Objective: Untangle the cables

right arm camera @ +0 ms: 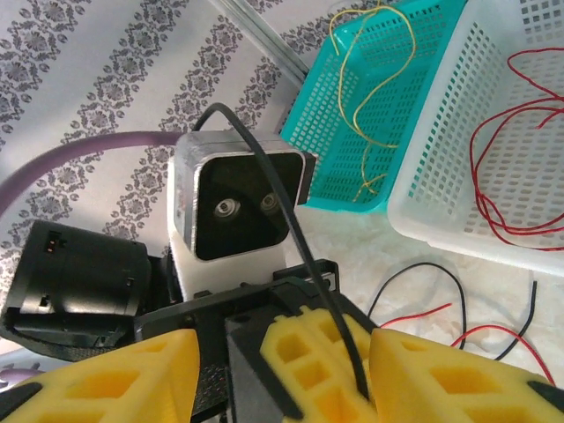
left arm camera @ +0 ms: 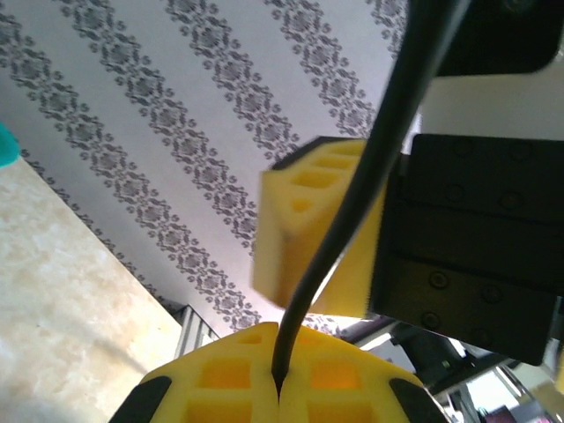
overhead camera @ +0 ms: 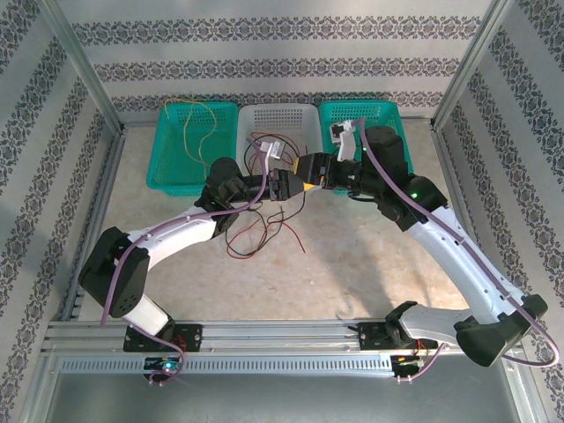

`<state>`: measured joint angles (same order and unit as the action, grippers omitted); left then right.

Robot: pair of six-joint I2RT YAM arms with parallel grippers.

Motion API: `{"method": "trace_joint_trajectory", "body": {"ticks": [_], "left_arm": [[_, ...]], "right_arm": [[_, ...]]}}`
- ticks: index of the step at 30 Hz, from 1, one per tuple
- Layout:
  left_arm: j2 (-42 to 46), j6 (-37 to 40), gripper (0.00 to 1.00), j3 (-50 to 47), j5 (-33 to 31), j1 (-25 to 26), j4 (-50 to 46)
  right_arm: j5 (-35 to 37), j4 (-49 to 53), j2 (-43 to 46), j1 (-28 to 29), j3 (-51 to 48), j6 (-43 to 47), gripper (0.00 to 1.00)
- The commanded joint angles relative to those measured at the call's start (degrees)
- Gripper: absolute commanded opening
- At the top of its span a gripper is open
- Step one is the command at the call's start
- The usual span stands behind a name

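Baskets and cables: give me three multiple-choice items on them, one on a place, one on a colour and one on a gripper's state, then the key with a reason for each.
1. The yellow cable lies in:
A the left basket
B the white basket
C the left gripper

2. The cable seen in the white basket is:
A blue
B red
C green

3. The left gripper is:
A open
B shut on nothing
C shut on the black cable

Key:
1 A: the yellow loops sit inside the teal basket on the left, in both the top view and the right wrist view.
2 B: a red cable curls over the white mesh floor.
3 C: in the left wrist view the yellow fingers meet with the black cable pinched in the seam.
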<state>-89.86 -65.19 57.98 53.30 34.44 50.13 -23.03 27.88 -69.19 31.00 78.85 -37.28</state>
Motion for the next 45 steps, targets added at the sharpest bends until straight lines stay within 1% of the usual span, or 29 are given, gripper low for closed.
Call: {"method": "trace_joint_trajectory", "body": {"ticks": [1,3,4,6,8,11,15,16,17,19,20,21,22,25,28,33,34,35,38,42,45], "left_arm": [[1.18,-1.04,0.00,2.60,6.15,0.28,3.48],[1.14,-0.98,0.00,2.78,7.14,0.50,2.58],[1.26,-1.20,0.00,2.63,7.34,0.46,2.75],[1.32,-2.30,0.00,2.07,7.52,0.46,4.47],[1.41,-3.11,0.00,1.79,7.86,0.48,5.65],[1.49,-3.22,0.00,2.01,8.72,0.55,5.63],[1.80,-3.19,0.00,2.35,9.41,0.54,5.68],[1.66,-3.19,0.00,2.46,9.62,0.54,5.52],[1.62,-3.12,0.00,2.63,9.75,0.54,5.26],[1.37,-3.22,0.00,2.62,9.67,0.52,5.23],[1.27,-3.40,0.09,2.48,9.29,0.46,5.16],[1.25,-3.45,0.19,2.17,8.88,0.46,5.03],[1.19,-3.45,0.27,1.61,8.31,0.46,4.89],[1.18,-3.37,0.40,-0.04,7.71,0.46,4.90],[1.42,-3.90,0.44,-1.85,7.11,0.52,5.50],[2.06,-5.12,0.48,-4.68,6.13,0.54,7.36],[2.29,-5.18,0.47,-5.16,5.90,0.56,7.44],[2.49,-4.97,0.42,-5.53,5.65,0.63,7.08],[2.74,-3.96,0.19,-5.54,5.46,0.63,5.60],[2.75,-3.29,0.00,-5.49,5.20,0.72,5.38],[3.35,-0.71,0.00,-5.63,2.48,0.64,1.78]], "right_arm": [[0.17,0.25,-0.74,0.28,2.64,2.21,0.51],[0.33,0.25,-1.27,0.37,3.60,2.43,0.46],[0.51,0.46,-1.62,0.37,4.19,2.49,0.42],[0.70,1.07,-2.32,0.35,5.27,2.60,0.35],[0.71,1.52,-2.94,0.37,5.86,2.69,0.30],[0.53,1.65,-3.56,0.37,5.97,2.56,0.29],[0.78,2.00,-4.02,0.37,5.88,2.56,0.31],[0.87,1.92,-4.02,0.37,5.82,2.63,0.29],[0.92,1.85,-4.10,0.37,5.88,2.64,0.23],[1.65,1.87,-4.05,0.21,6.18,2.73,0.06],[2.68,1.92,-3.79,0.13,6.23,2.74,0.00],[3.53,1.79,-3.40,-0.11,6.15,2.67,0.00],[4.45,1.45,-2.88,-0.44,5.95,2.44,0.00],[5.87,0.22,-1.21,-2.09,5.36,1.06,0.00],[7.24,-0.71,-0.10,-3.46,5.02,0.04,0.00],[10.78,-2.21,1.24,-5.25,3.24,-2.05,0.00],[10.73,-3.06,1.46,-5.76,2.63,-2.99,0.00],[10.28,-4.02,1.68,-6.20,2.00,-3.84,0.00],[10.60,-5.69,2.20,-6.57,1.09,-4.98,0.00],[11.19,-6.49,2.61,-7.01,0.37,-5.66,0.00],[11.46,-7.13,2.83,-7.27,-0.42,-6.04,0.00]]}}
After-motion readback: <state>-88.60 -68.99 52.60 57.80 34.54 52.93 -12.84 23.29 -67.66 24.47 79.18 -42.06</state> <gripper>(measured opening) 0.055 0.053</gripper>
